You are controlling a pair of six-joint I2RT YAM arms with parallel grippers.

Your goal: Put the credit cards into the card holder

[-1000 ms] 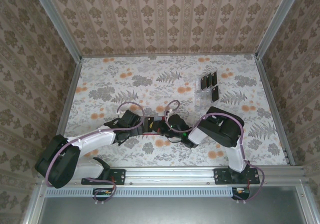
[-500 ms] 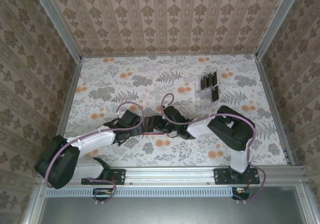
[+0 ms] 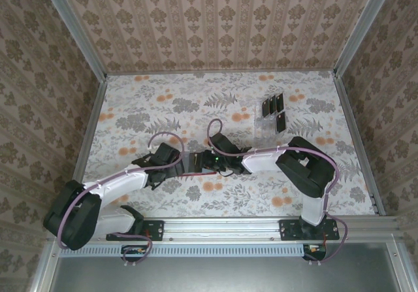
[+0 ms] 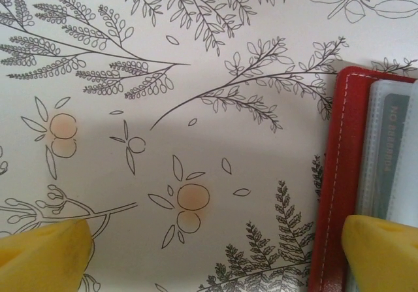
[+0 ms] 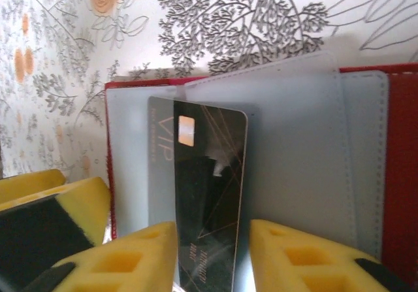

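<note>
Floral-print surface [image 3: 144,102], enclosed by patterned walls [image 3: 215,24]. The red card holder [image 4: 330,174] lies open at centre-front with its clear sleeves exposed. The right tool [image 5: 212,259] is closing on a black credit card [image 5: 209,187] standing at a sleeve. The left tool [image 4: 215,253] has its fingers apart, one pad over the holder's edge.

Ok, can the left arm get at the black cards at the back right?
Probably not easily: the black cards lie far off to the right, and the right arm stretches across the way.

Left pincer [image 4: 212,253], right pincer [image 5: 212,256] with credit card [image 5: 206,194] hem card holder [image 4: 333,174]; table [image 3: 130,109] leftward free.
</note>
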